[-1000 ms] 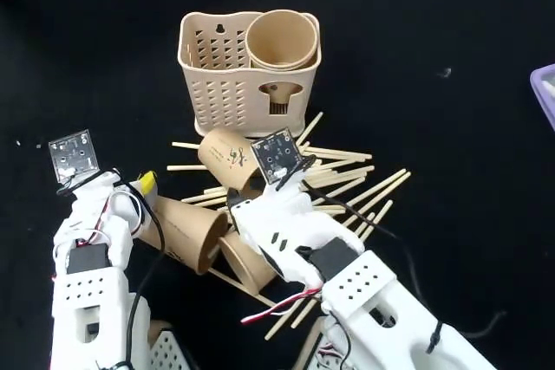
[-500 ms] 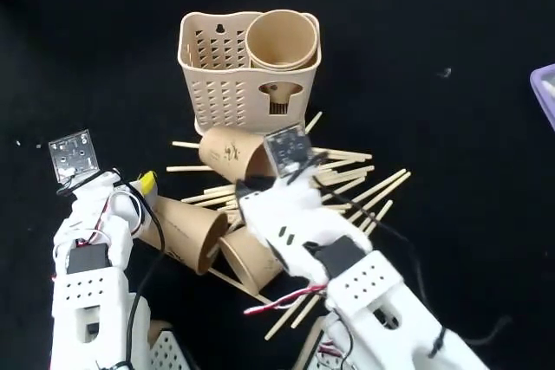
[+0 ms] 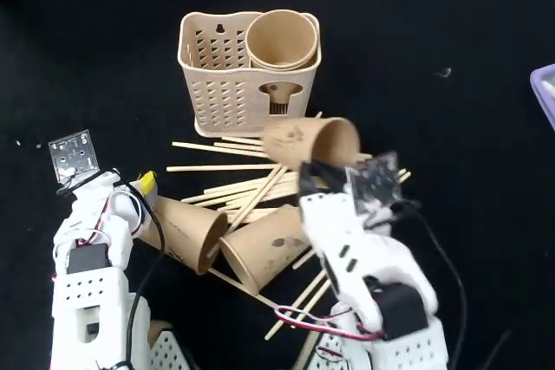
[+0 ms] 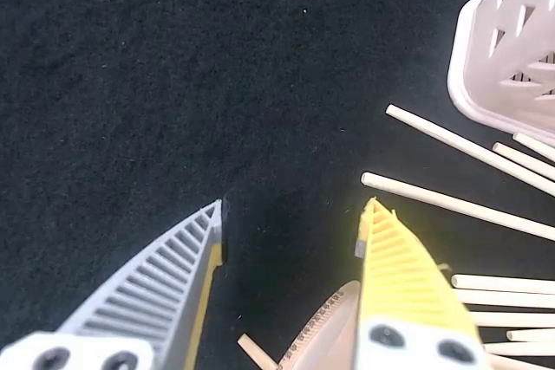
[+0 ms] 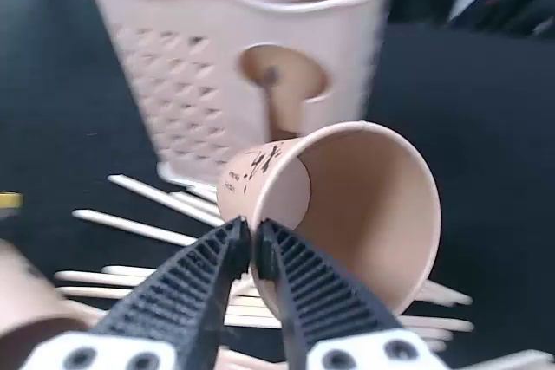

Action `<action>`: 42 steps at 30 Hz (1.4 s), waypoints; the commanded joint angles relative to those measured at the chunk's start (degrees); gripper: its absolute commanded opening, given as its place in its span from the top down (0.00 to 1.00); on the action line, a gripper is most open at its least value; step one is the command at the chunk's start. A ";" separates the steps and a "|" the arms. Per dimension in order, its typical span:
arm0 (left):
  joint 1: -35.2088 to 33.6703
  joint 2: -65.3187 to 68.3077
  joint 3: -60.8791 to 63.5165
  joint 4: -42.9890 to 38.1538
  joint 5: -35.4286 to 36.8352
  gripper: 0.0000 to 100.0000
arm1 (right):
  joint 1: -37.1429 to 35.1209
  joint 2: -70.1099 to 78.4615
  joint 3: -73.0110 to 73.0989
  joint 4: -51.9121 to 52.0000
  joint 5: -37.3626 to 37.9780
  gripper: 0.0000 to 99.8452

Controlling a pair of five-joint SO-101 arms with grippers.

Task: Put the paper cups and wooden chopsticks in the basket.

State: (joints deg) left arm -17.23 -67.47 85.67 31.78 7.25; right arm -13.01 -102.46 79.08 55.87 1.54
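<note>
The right claw (image 5: 252, 244) is clenched on the rim of a paper cup (image 3: 310, 140), with a black finger on each side of the wall near the mouth. This cup is on its side, mouth toward the robot's right, just in front of the basket (image 3: 227, 93) and over the far end of the scattered chopsticks (image 3: 227, 188). Whether it touches the sticks beneath I cannot tell. The basket stands upright on the black surface (image 3: 451, 214), and its right compartment holds nested cups (image 3: 282, 39), mouths up. The left claw (image 4: 290, 223) is released, its grey finger and yellow finger spread wide apart low over the surface, grasping nothing. In the left wrist view the edge of a cup shows between them, near their bases. In the high view the left arm (image 3: 91, 231) sits at the near left, with a second cup (image 3: 184, 230) lying on its side just beside it, narrow end toward the arm. A third cup (image 3: 264, 249) lies on its side close against that one, between the 2 arms. The chopsticks fan across the surface from the basket's foot toward these 2 cups, and several run under the right arm (image 3: 364, 257). A purple container (image 3: 545, 93) shows at the far right edge, well apart from everything else.
</note>
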 commanded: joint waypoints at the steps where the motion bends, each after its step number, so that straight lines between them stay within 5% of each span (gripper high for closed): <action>1: -0.40 -0.88 -0.66 -1.14 0.00 0.75 | 7.74 -2.77 -2.51 1.05 3.34 0.99; 11: -0.48 -0.88 -0.48 -1.14 0.00 0.75 | 20.13 28.09 -26.68 13.89 18.46 0.99; 20: -0.48 -0.88 -0.48 -1.14 0.00 0.75 | 41.85 53.05 -52.09 24.00 31.30 0.99; 31: -0.48 -0.88 -0.48 -1.05 0.00 0.75 | 52.31 55.87 -43.65 24.70 42.55 0.99; 42: -0.57 -0.88 -0.48 -1.05 0.00 0.75 | 52.48 55.52 -33.80 25.14 49.49 0.99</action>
State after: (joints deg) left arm -17.23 -67.47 85.67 31.78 7.25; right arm 38.42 -47.87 43.91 80.22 49.63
